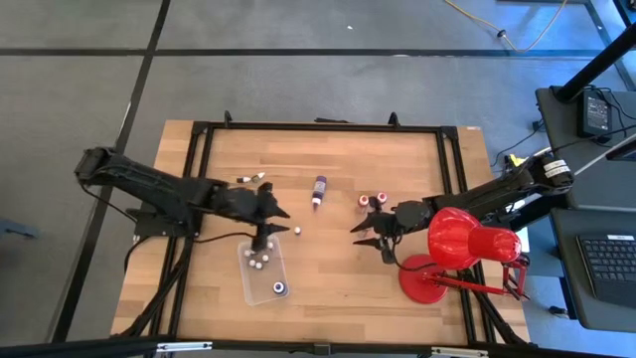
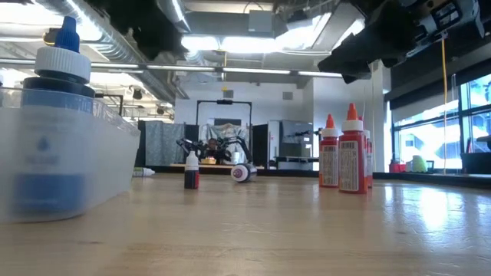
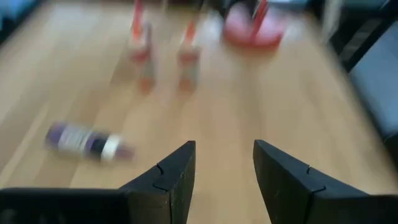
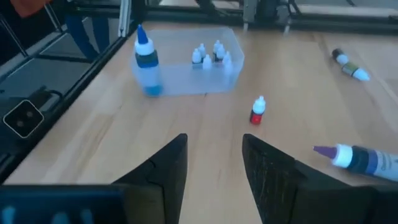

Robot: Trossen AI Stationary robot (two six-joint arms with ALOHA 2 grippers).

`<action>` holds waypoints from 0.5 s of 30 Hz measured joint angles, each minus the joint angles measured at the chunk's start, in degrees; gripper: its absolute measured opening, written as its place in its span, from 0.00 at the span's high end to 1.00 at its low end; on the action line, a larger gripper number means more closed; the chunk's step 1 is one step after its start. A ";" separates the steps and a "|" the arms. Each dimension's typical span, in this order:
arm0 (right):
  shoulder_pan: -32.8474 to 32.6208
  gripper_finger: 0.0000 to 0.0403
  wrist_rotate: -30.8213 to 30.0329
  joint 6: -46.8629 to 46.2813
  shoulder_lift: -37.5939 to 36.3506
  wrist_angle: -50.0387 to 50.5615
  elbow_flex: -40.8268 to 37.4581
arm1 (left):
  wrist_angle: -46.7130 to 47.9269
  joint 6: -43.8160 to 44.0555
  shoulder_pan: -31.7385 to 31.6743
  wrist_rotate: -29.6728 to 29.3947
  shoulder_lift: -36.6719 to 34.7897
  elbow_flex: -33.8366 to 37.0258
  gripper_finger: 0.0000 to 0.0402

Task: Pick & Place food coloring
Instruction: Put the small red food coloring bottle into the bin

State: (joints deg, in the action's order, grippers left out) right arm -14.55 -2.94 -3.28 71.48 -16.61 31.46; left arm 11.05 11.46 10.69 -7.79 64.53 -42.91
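Food coloring bottles are spread over the wooden table. A long purple one (image 1: 319,190) lies on its side mid-table. Two red ones (image 1: 370,201) stand right of it, and a small red one with a white cap (image 4: 257,111) stands near the clear tray (image 1: 260,286). The tray holds several tiny white bottles (image 4: 208,56) and an upright blue bottle (image 4: 146,59). My left gripper (image 1: 274,227) hovers open over the tray's far end, pointing right, nothing between its fingers (image 3: 177,168). My right gripper (image 1: 356,237) hovers open below the red bottles, pointing left toward the tray, also holding nothing.
A big red desk lamp (image 1: 462,244) stands by the table's right edge, close in front of my right arm. Another small bottle (image 1: 250,178) lies at the far left. A black frame (image 1: 318,127) runs round the table. The small red bottle stands between the two grippers.
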 joint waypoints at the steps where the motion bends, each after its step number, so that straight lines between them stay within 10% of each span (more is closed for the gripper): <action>1: 0.00 0.61 0.00 -1.19 0.02 0.41 0.00 | 3.35 0.00 -0.51 0.02 2.38 -2.48 0.61; 15: -1.18 0.61 0.13 -4.46 0.09 4.35 0.00 | 19.62 -6.71 -3.06 4.94 25.79 -20.01 0.61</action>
State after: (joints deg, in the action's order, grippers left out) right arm -15.72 -2.81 -7.74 71.57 -12.26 31.46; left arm 30.67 4.75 7.64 -2.85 90.32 -62.92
